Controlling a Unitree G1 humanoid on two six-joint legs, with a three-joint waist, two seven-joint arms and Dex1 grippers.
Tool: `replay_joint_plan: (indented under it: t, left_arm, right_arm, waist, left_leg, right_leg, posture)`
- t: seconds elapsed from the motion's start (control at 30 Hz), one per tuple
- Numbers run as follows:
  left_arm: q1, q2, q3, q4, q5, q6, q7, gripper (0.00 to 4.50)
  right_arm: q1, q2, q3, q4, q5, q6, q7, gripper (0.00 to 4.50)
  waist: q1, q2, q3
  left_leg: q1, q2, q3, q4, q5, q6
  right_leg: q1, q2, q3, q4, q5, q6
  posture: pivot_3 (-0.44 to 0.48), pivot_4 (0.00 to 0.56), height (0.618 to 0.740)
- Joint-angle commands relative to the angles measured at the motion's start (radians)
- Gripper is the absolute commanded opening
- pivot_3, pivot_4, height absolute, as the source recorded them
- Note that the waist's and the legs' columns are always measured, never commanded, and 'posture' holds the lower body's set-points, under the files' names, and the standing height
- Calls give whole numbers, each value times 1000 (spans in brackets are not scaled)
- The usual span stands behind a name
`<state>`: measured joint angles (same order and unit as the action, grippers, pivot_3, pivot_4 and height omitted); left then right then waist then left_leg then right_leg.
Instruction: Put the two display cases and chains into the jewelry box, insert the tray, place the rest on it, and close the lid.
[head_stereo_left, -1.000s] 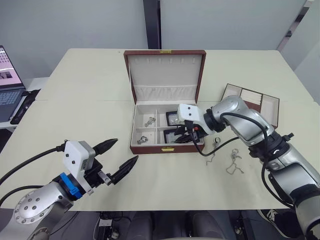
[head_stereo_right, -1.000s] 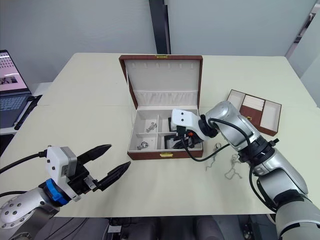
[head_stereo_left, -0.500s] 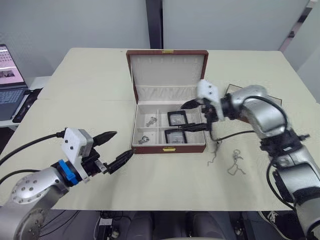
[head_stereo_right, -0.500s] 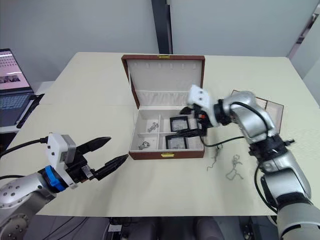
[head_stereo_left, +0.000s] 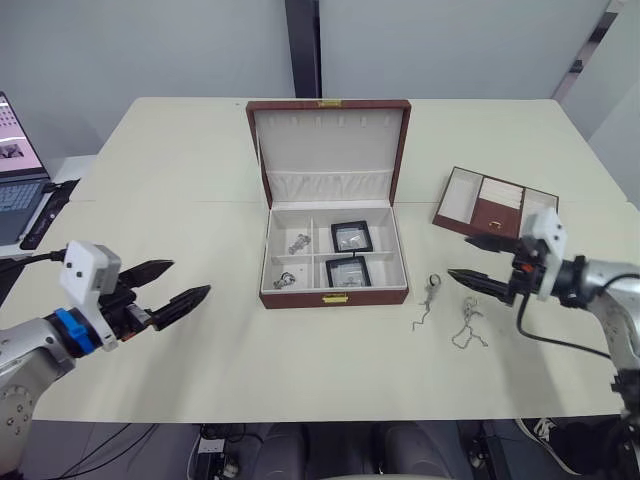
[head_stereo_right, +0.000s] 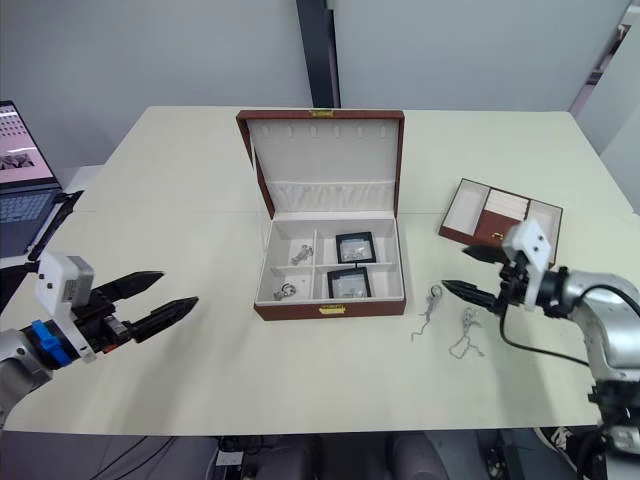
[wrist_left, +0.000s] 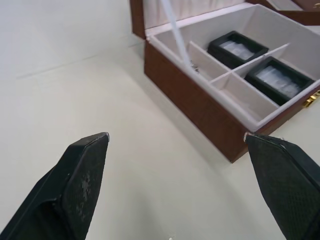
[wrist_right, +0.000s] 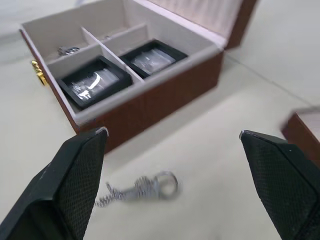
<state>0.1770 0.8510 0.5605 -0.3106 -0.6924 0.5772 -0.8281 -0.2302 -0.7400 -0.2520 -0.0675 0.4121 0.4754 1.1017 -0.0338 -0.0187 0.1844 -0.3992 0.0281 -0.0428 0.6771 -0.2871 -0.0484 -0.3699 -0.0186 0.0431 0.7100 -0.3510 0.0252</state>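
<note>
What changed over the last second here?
The right gripper pulled out of the reddish-brown jewelry box to the table on its right, open and empty, above the silver chains. Both black display cases stayed in their compartments; the left gripper stayed open.

Two display cases (head_stereo_left: 351, 254) inside open jewelry box (head_stereo_left: 334, 290); chains (head_stereo_left: 448, 314) beside it.

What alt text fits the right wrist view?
The right tool's open black fingers frame a silver chain lying on the table beside the open jewelry box, which holds two display cases in adjoining compartments.
</note>
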Motion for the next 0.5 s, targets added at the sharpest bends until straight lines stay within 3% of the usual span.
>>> replay_joint_plan:
  t: [0.03, 0.3, 0.5]
  left_arm:
    - [-4, 24, 57, 44, 27, -43, -35, 4500]
    - [-32, 38, 66, 156, 75, -89, -70, 4500]
    - [-17, 32, 73, 197, 99, -107, -84, 4500]
  right_arm:
    - [55, -27, -94, -5, 23, -18, -41, 4482]
    - [189, -52, -167, 112, -21, -133, -81, 4482]
    - [211, -67, -182, 173, -30, -181, -107, 4482]
  waist:
    - [0, 0, 0]
    - [1, 0, 0]
    - [-1, 0, 0]
  left_leg:
    - [1, 0, 0, 0, 0, 0]
    - [0, 0, 1, 0, 0, 0]
    - [1, 0, 2, 0, 0, 0]
  right_leg:
    - [0, 0, 0, 0, 0, 0]
    - [0, 0, 0, 0, 0, 0]
    - [0, 0, 1, 1, 0, 0]
  posture:
    - [0, 150, 740]
    - [0, 150, 740]
    - [0, 150, 740]
